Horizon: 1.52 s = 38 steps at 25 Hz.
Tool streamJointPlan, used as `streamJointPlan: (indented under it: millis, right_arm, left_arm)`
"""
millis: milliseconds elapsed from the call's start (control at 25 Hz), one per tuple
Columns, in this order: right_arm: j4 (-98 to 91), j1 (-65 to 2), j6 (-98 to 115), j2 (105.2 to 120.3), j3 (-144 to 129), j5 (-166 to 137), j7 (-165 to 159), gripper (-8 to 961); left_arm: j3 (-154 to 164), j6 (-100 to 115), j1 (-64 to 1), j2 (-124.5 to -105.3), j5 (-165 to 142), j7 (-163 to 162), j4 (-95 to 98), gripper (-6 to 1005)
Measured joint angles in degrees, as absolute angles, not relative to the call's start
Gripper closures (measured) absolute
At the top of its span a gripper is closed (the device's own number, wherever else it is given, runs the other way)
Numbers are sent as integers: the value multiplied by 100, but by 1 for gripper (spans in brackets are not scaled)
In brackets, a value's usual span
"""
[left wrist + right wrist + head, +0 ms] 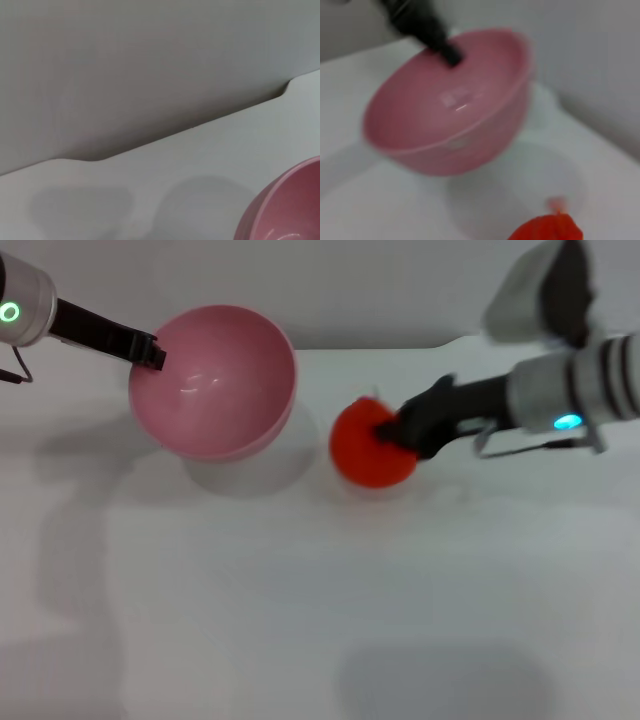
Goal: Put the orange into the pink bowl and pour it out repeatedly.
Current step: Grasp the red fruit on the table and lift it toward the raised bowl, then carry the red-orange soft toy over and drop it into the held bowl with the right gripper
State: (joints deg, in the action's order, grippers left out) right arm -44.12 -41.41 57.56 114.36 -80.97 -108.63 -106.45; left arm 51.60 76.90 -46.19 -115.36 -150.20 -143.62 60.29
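**Bowl held tilted, orange gripped beside it**

Head view: the left gripper [152, 350] is clamped on the rim of the pink bowl [213, 380] and holds it lifted and tilted above the white counter [300, 590], near the counter's far edge; the bowl's shadow lies on the surface below it. Bowl interior is empty. The right gripper [398, 430] is closed on the orange [368, 444], which sits just beside the bowl on its right side, apart from it, also near the far edge. The orange is held clear of the counter.

Left wrist view: only a section of the pink bowl's rim and outer wall [285, 210] shows, with the counter's far edge and a grey wall [150, 60] beyond. Own fingers not visible.

Right wrist view: the pink bowl [450, 115] is tilted, opening facing the camera, with the left gripper [451, 55] pinching its far rim. The top of the orange [547, 230] shows at the frame's margin, clear of the bowl.
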Motion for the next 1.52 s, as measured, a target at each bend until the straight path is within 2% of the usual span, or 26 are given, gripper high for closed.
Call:
streamJointPlan:
  millis: [360,840,1080,1520]
  right_arm:
    - [-6044,-3660,6473,11485,-6482,-11798,-10993,904]
    - [-8360,-3575,7637,11774,-6037,-11758,-11122,907]
    - [-8538,-3768,7867,11827,-6592,-11681,-11192,904]
    - [-7686,-4071,7815,11867,-7178,-11636,-10975,899]
  left_arm:
    - [5200,7662,-4593,-11611,-15021,-14296,6004,955]
    - [5511,7621,-4664,-11763,-14977,-14340,5896,955]
    - [5992,7539,-4735,-11794,-14665,-14433,5815,955]
    - [6319,7483,-4772,-11794,-14357,-14462,5814,955]
